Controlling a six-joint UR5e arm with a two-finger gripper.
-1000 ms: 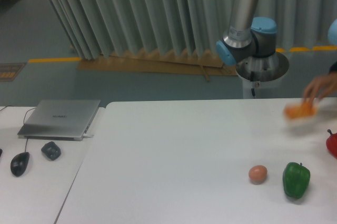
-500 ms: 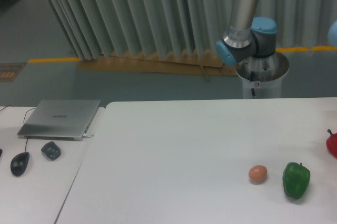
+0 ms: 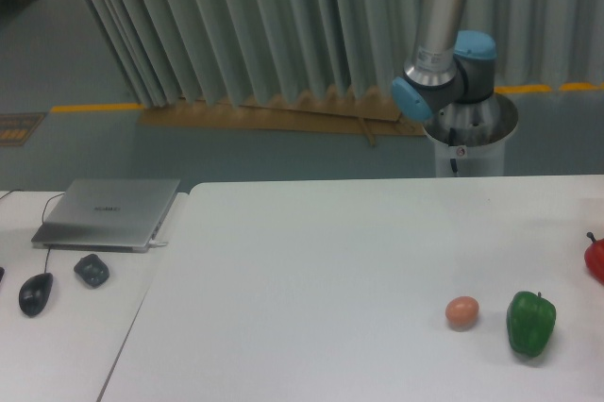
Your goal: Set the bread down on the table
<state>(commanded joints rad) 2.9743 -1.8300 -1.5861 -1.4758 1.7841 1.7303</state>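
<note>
- Bread: not in view anywhere in this frame; no orange loaf on the table (image 3: 311,270) or beyond it. Whereabouts unknown — possibly out of frame toward 3 o'clock, but that is a guess.
- Claw: out of frame. Only the arm (image 3: 442,53) column and blue-capped joints visible at about 1 o'clock, rising past the top edge. Released, clenched or grasping — cannot tell.
- On the table, low toward 4 o'clock: tan egg (image 3: 461,311), with green pepper (image 3: 530,323) just beside it at its 3 o'clock, not touching. Sliver of a red item (image 3: 595,260) cut by the frame edge at 3 o'clock.
- Adjoining desk at 8 o'clock: closed laptop (image 3: 108,212), dark mouse (image 3: 36,293), small dark lump (image 3: 92,270) between them.
- Step in hand, judged: moving the claw; whether there is a loaf in it to set down, cannot tell. Best target looks like the open white centre, well apart from egg and pepper, and away from the seam with the desk at 9 o'clock.
- Advice: if the loaf is held, lower until the loaf's flat underside meets the surface, ridged top up, then release — no dropping, lest it roll into the egg.
- Writing: faint mark on the laptop lid and a small red-and-white sticker on the arm's base, both too small to read.
</note>
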